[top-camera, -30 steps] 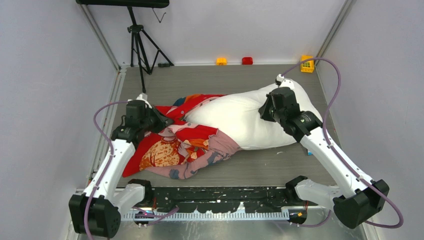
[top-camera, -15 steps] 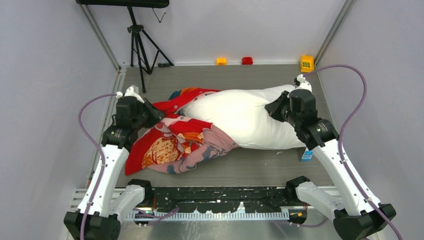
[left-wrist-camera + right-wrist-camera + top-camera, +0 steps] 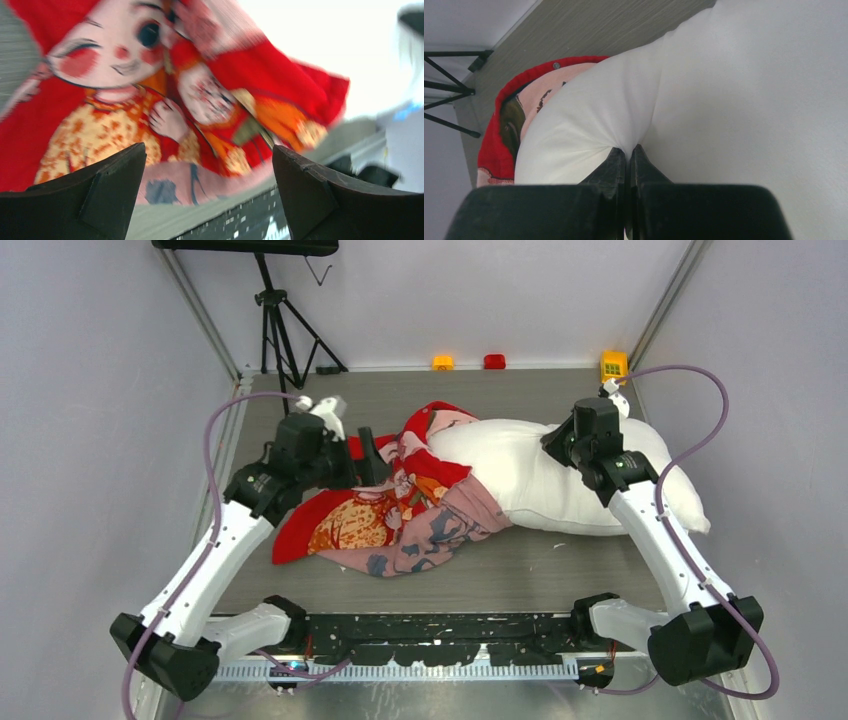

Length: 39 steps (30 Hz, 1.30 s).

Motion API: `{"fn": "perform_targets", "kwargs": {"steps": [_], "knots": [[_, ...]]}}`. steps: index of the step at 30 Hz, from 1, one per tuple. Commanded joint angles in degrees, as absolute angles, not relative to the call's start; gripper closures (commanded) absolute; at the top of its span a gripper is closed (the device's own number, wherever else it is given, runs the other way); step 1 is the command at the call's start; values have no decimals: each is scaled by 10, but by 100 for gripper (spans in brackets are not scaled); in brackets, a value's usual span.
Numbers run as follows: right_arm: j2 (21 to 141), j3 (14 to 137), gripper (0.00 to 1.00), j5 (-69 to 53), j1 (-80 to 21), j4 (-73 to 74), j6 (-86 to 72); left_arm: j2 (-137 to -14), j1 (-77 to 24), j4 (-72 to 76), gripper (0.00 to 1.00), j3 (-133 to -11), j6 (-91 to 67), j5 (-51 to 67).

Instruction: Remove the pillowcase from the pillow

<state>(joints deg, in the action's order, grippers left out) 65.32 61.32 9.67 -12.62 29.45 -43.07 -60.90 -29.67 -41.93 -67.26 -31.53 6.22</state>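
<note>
The white pillow (image 3: pixel 560 485) lies on the right half of the table. The red printed pillowcase (image 3: pixel 400 510) is bunched at its left end, and a fold still lies over that end. My right gripper (image 3: pixel 562 445) is shut on a pinch of the pillow's white fabric (image 3: pixel 724 100), with the fingertips pressed together (image 3: pixel 628 150). The red pillowcase rim (image 3: pixel 499 130) shows beyond the pillow's far end. My left gripper (image 3: pixel 365 455) hangs open just left of the bunched cover. Nothing is between its fingers (image 3: pixel 209 160), and the pillowcase print (image 3: pixel 150 100) lies beyond them.
A black tripod (image 3: pixel 280 330) stands at the back left. Small orange (image 3: pixel 442 362), red (image 3: pixel 494 361) and yellow (image 3: pixel 613 366) blocks sit along the back wall. Walls close in both sides. The black rail (image 3: pixel 440 630) runs along the near edge.
My left gripper has opened and let go of the pillowcase, and has swung up and to the right. My right arm has drawn the pillow further right, and the cover has bunched toward the middle.
</note>
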Motion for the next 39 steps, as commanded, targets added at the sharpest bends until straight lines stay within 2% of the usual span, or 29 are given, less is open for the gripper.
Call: {"fn": "perform_targets", "kwargs": {"steps": [1,7,11,15,19,23,25,28,36,39], "knots": [[647,620,100,93,-128,188,-471,-590,-389,-487,0,-692,-312,-23],[641,618,100,89,-129,196,-458,-595,-536,-474,0,-680,-344,-106],[635,613,100,85,-129,199,-453,-640,-578,-506,0,-686,-347,-151],[630,614,100,85,-129,203,-450,-687,-636,-507,0,-696,-380,-246],[628,614,100,81,-129,205,-449,-719,-643,-449,0,-688,-392,-235],[623,615,100,82,-128,210,-445,-754,-638,-444,0,-680,-378,-273],[620,620,100,88,-128,216,-438,-768,-627,-467,5,-677,-395,-297],[614,625,100,100,-128,221,-432,-766,-608,-453,5,-644,-406,-277],[617,625,100,102,-128,221,-431,-712,-579,-329,10,-519,-402,-120],[619,624,100,103,-129,220,-430,-694,-579,-324,6,-501,-374,-102]]}}
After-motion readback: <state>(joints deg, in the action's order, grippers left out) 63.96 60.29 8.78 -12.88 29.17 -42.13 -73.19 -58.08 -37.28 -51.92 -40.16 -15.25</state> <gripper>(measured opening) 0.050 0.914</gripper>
